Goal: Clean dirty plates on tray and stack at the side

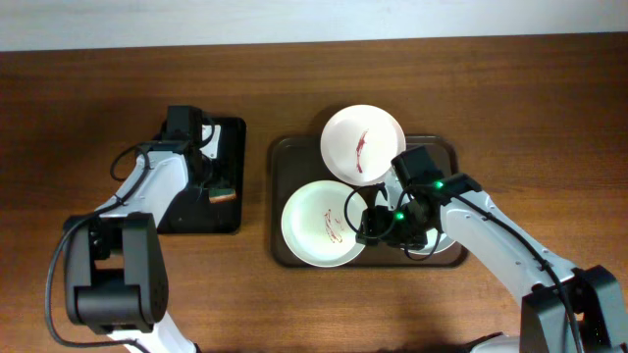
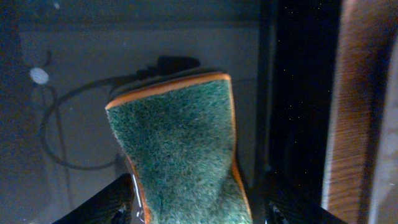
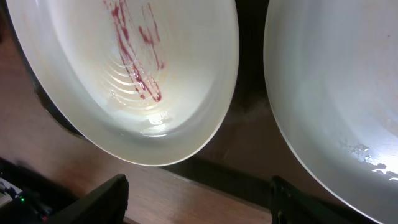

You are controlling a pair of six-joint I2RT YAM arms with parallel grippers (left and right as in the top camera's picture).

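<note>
The right gripper hangs low over the brown tray, its jaws spread wide and nothing caught between them. Nearest its fingertips runs a strip of bare brown surface. Just past that, ahead and to the claw's left, sits a white plate streaked with red, its rim near the fingers but apart from them. Ahead and to the right a second white plate shows a few wet-looking specks, and a narrow dark gap separates the two rims. From overhead, all three plates lie in the tray around this claw, one of them largely hidden under the arm. The left gripper is over the small black tray, well apart from the plates, which lie off to its right. Its fingers flank a green scouring sponge with an orange edge, close against its sides; whether they are actually squeezing it I cannot tell. Beyond the sponge is the black tray's floor, and to the claw's right the wooden table.
</note>
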